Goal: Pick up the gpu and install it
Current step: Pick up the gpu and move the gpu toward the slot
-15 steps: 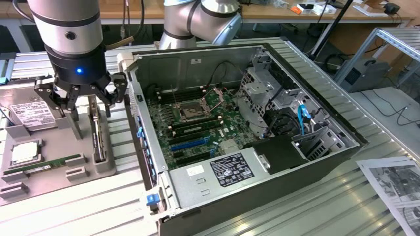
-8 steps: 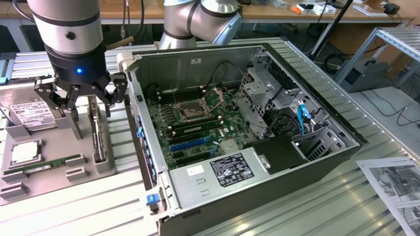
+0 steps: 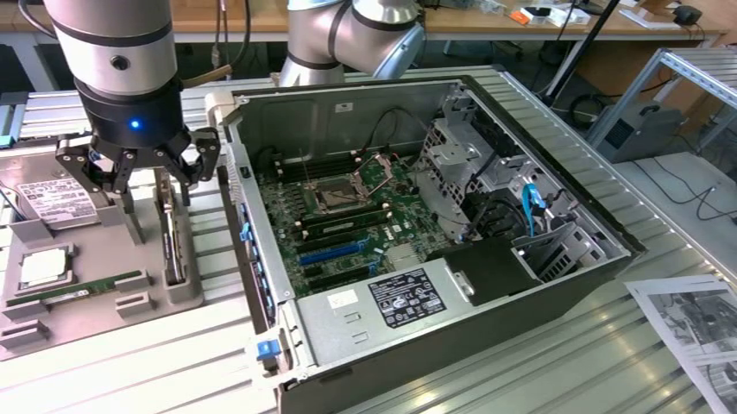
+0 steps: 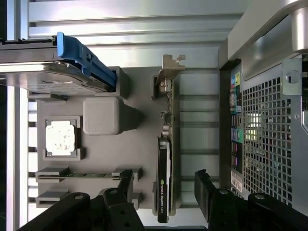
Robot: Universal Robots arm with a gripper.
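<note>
gpu [image 4: 166,130] on edge in a slot of the grey tray [image 4: 144,144], set on the desk [image 3: 150,362] just beside the open computer case [image 3: 345,95], between that case and the tray's other parts (hard drive [image 4: 43,77], processor [image 4: 61,137], memory stick [image 4: 82,174]). Long axis parallel to the case's near wall; silver bracket [image 4: 169,72] at 1 end, black labelled cooler at the other. Pincer [image 4: 163,177] spread wide and empty, poised straight above the cooler end, well away from the bracket. 2 fingers [image 4: 126,180] straddling the thin board across its short way, 1 to each side, neither touching as far as can be judged. 2 arms on the rig, 1 already lined up over the card. Not yet gripped; blue expansion slots [image 3: 334,250] inside the case bare.
</note>
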